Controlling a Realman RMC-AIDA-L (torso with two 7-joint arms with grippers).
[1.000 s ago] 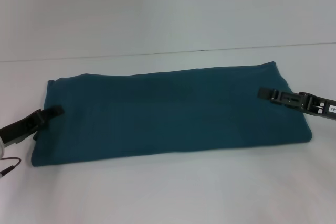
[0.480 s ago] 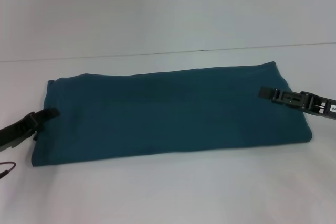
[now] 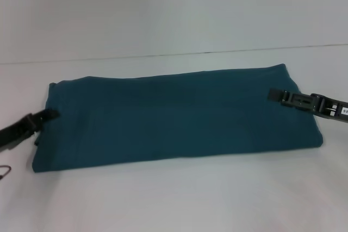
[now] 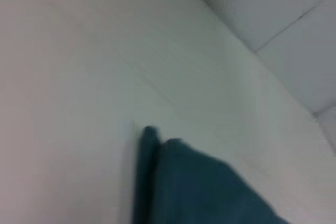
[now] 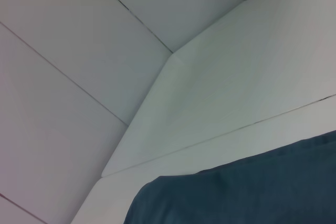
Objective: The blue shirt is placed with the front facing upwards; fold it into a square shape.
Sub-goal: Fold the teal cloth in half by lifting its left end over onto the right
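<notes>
Already the shirt [image 3: 174, 115] lies as a long, narrow band across the table [image 3: 174, 199], plain teal side up, no print or collar showing. Its long edges run left to right, the far edge a little higher on the right, and the near edge is a clean line. The left end is slightly ragged, with a small lip of cloth sticking out near the corner; the left wrist view shows that end as stacked layers [image 4: 157, 182] with a rounded fold.

The left gripper [image 3: 48, 115] sits at the shirt's left end, its tip just touching or overlapping the edge. The right gripper [image 3: 274, 96] reaches over the right end and is well above the cloth. The left claw has no hold of any fabric, but for either claw, I cannot tell how far it is open: the tips show only as dark shapes against the teal.

By my reading, the band still needs folding across its length to make a square, so the ends have to be brought toward each other. The risk is in the grip. If a claw pinches only the top layer, lifting would peel the band open and undo the folds. If the two ends are carried unevenly, the result would come out skewed, not square. The loose lip at the left end could also slip free and trail out.
</notes>
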